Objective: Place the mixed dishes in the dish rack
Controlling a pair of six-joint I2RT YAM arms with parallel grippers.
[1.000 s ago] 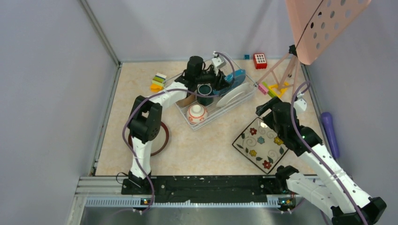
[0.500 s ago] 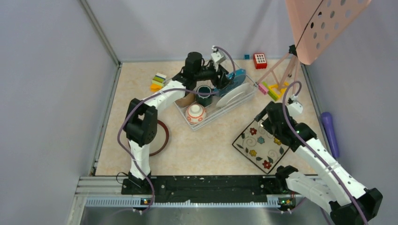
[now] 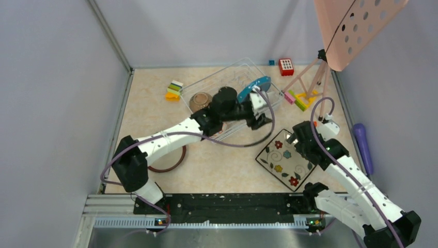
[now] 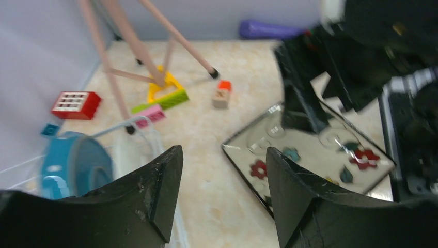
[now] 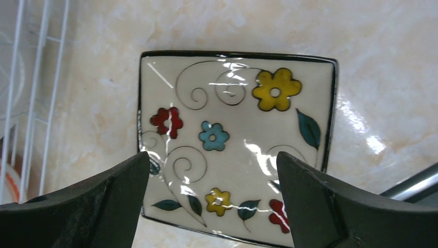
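Observation:
The dish rack (image 3: 233,78) stands at the back middle, with the brown bowl (image 3: 200,100) and the blue dotted plate (image 3: 253,83) in it. My left arm lies across its front and hides the mug, small bowl and white plate. My left gripper (image 3: 262,121) is open and empty at the rack's right front corner, beside the black-rimmed square flowered plate (image 3: 287,160). In the left wrist view the gripper (image 4: 222,178) points at that plate (image 4: 289,155). My right gripper (image 3: 294,138) is open above the plate's far corner (image 5: 232,134). The dark red-rimmed round plate (image 3: 173,156) lies on the table at the left.
Toy blocks (image 3: 174,90) lie left of the rack, and more (image 3: 302,98) lie by the pink stand's legs (image 3: 311,77). The red keypad toy (image 3: 285,66) is at the back. A purple object (image 3: 361,145) lies along the right wall.
My left arm has swung out of the rack's back part, forward and right to its front corner near the square plate. My right gripper has dropped slightly over the plate.

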